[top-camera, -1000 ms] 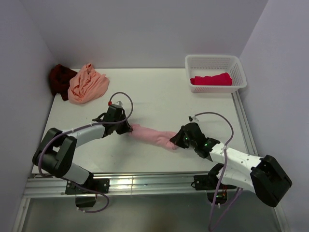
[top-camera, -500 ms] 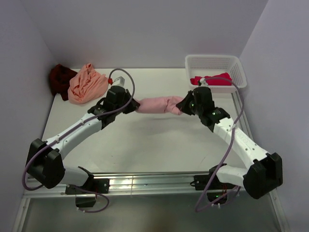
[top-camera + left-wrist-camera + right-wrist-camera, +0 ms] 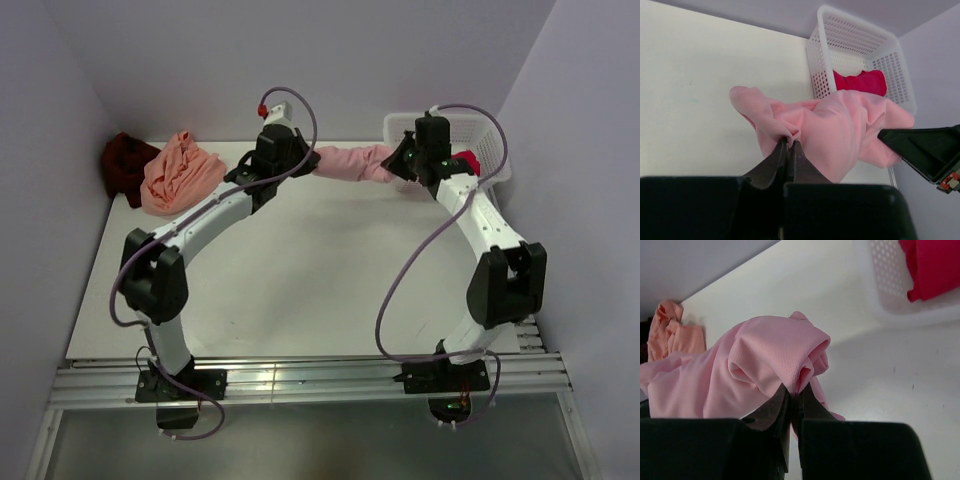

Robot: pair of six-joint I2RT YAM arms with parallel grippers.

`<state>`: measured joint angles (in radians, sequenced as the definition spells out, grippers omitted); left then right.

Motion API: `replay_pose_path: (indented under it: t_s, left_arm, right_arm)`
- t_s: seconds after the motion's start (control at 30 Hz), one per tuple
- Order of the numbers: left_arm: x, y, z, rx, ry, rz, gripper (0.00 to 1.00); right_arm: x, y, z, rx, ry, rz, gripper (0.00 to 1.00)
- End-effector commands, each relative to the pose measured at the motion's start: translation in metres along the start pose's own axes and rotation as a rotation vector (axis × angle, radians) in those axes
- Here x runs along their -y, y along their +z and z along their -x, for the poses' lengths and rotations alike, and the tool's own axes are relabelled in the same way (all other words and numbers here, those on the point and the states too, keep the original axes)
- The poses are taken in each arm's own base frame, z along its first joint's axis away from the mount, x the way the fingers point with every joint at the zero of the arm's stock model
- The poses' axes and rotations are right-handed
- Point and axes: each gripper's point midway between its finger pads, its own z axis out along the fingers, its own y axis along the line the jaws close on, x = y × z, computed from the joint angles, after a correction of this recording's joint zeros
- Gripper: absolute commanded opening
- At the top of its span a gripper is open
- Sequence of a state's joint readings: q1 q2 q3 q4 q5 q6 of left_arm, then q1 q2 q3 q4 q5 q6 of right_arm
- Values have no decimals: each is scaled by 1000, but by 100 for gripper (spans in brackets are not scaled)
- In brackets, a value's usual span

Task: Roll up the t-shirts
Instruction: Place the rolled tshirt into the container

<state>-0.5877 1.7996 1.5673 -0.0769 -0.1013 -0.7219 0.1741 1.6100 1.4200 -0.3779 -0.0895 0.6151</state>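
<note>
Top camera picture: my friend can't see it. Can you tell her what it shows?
The left gripper and right gripper each pinch one end of a bunched light pink t-shirt beside a white basket holding a crimson-pink shirt. A peach-orange shirt and a dark maroon shirt lie crumpled in the far left corner of the table.

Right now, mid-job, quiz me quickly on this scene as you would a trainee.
1. True or false: the light pink t-shirt lies spread out flat.
2. What is in the basket? A) socks B) a crimson t-shirt C) nothing
3. Which end effectors are shut on the light pink t-shirt?
Key: 1 false, it hangs bunched between the left end effector and the right end effector; 2 B; 3 both.
</note>
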Motion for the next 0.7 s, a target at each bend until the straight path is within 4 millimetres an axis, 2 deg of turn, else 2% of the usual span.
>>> replay_pose_path:
  t_s: [0.0, 0.03, 0.07, 0.1, 0.13, 0.17, 0.2, 0.23, 0.27, 0.3, 0.33, 0.37, 0.4, 0.43, 0.5, 0.53, 0.57, 0.63, 0.67]
  left_arm:
    - [50, 19, 27, 86, 65, -155, 0]
    - [58, 24, 29, 100, 74, -178, 0]
    - [73, 26, 38, 122, 94, -219, 0]
    - [72, 41, 27, 105, 106, -220, 0]
    - [79, 46, 30, 119, 117, -246, 0]
    - [82, 53, 27, 119, 140, -254, 0]
    - [90, 65, 25, 127, 150, -270, 0]
    - [97, 70, 21, 118, 164, -293, 0]
    - [113, 70, 29, 137, 185, -325, 0]
    - [112, 81, 16, 117, 198, -330, 0]
    - [117, 82, 15, 124, 223, -343, 0]
    - [128, 80, 13, 135, 234, -364, 0]
    - [129, 85, 6, 128, 241, -364, 0]
    - [130, 86, 1, 123, 250, -367, 0]
    - [126, 95, -14, 93, 255, -360, 0]
    - [123, 98, -19, 83, 253, -359, 0]
    - [116, 102, -30, 61, 248, -348, 0]
    - [115, 101, -37, 52, 224, -363, 0]
    - [105, 104, -51, 26, 219, -351, 0]
  right_arm:
    - [-8, 15, 49, 63, 17, 62, 0]
    - [-4, 22, 56, 67, 34, 61, 0]
    - [12, 40, 61, 61, 57, 31, 0]
    - [9, 43, 76, 88, 60, 43, 0]
    - [14, 52, 80, 89, 69, 31, 0]
    - [26, 72, 75, 64, 81, 0, 0]
    - [28, 76, 89, 86, 85, 1, 0]
    - [34, 83, 93, 96, 81, -20, 0]
    - [52, 99, 90, 87, 91, -74, 0]
    - [56, 101, 99, 106, 93, -96, 0]
    - [67, 114, 95, 99, 99, -133, 0]
    - [78, 118, 99, 102, 118, -151, 0]
    - [93, 118, 110, 116, 140, -169, 0]
    - [105, 131, 103, 91, 154, -184, 0]
    - [113, 139, 99, 68, 157, -202, 0]
    - [122, 151, 85, 35, 158, -221, 0]
    - [122, 156, 75, 2, 159, -208, 0]
    - [129, 167, 50, -61, 158, -212, 0]
    - [129, 169, 41, -84, 156, -211, 0]
